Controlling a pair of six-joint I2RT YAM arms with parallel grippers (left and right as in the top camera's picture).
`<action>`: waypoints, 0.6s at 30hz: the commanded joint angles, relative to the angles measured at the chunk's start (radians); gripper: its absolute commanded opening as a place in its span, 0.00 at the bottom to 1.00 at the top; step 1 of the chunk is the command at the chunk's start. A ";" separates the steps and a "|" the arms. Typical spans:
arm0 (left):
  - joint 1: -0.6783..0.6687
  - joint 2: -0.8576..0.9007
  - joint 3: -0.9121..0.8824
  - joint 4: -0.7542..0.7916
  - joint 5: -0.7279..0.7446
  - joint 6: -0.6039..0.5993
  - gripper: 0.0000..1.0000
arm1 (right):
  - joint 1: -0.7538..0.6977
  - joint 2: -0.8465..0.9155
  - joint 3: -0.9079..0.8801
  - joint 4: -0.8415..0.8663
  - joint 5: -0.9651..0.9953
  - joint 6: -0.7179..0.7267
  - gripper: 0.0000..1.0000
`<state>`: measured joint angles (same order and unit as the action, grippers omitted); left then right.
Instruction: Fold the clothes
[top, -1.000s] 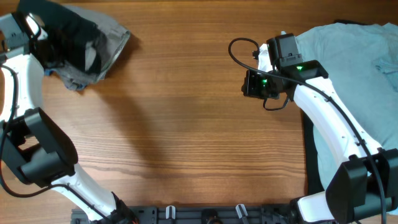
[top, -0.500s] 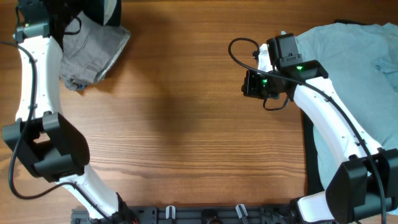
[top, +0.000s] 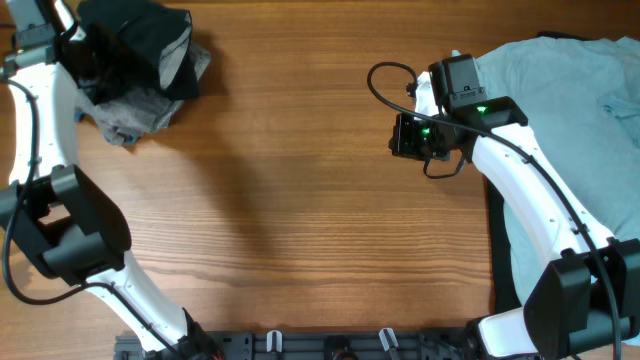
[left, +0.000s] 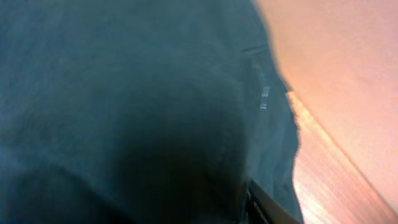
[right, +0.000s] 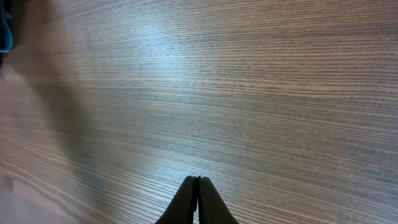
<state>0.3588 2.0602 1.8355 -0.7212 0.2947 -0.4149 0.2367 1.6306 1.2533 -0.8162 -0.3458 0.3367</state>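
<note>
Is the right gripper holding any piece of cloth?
No, the right gripper is shut on nothing, with only the wooden table under it.

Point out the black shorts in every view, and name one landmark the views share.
Overhead: black shorts in the top left corner, heaped on a grey garment.
Left wrist: dark cloth, probably the shorts, fills all but the right side.
Right wrist: not in it.
Shared landmark: the wooden table, seen in all three.
</note>
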 joint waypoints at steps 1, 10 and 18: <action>0.066 -0.019 0.016 -0.068 0.001 0.026 0.79 | 0.002 0.000 0.011 -0.003 0.019 0.002 0.06; 0.113 -0.202 0.017 -0.125 0.056 0.130 0.50 | 0.002 0.000 0.011 -0.004 0.037 0.003 0.07; -0.046 -0.025 0.014 -0.004 -0.117 0.250 0.07 | 0.002 0.000 0.011 -0.005 0.036 0.006 0.07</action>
<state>0.3729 1.8854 1.8462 -0.7467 0.3157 -0.2371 0.2367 1.6306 1.2533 -0.8207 -0.3305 0.3367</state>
